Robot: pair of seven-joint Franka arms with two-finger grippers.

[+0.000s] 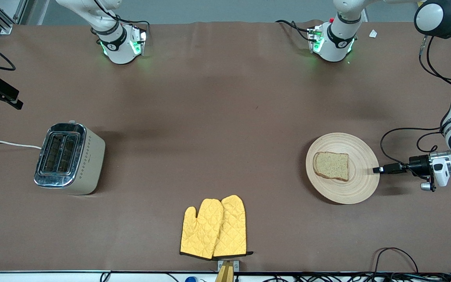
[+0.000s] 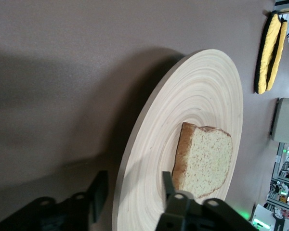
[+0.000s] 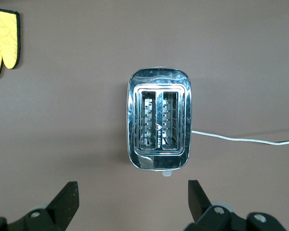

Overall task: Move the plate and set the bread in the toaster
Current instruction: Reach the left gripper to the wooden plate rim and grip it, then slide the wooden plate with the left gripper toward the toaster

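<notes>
The light wooden plate [image 1: 360, 156] lies toward the left arm's end of the table, with the brown bread slice [image 1: 331, 165] on it. My left gripper [image 1: 376, 169] is low at the plate's rim. In the left wrist view it [image 2: 135, 180] is open, with one finger over the plate [image 2: 202, 96] and one under its rim, near the bread [image 2: 207, 161]. The chrome-topped toaster [image 1: 69, 158] stands toward the right arm's end, both slots empty. My right gripper [image 3: 131, 190] is open and empty, high over the table beside the toaster [image 3: 159, 119]. It shows at the left edge of the front view.
Two yellow oven mitts [image 1: 214, 229] lie near the table's edge closest to the front camera, midway between toaster and plate. The toaster's white cord [image 1: 6, 143] runs off toward the right arm's end of the table. Cables hang by the left arm.
</notes>
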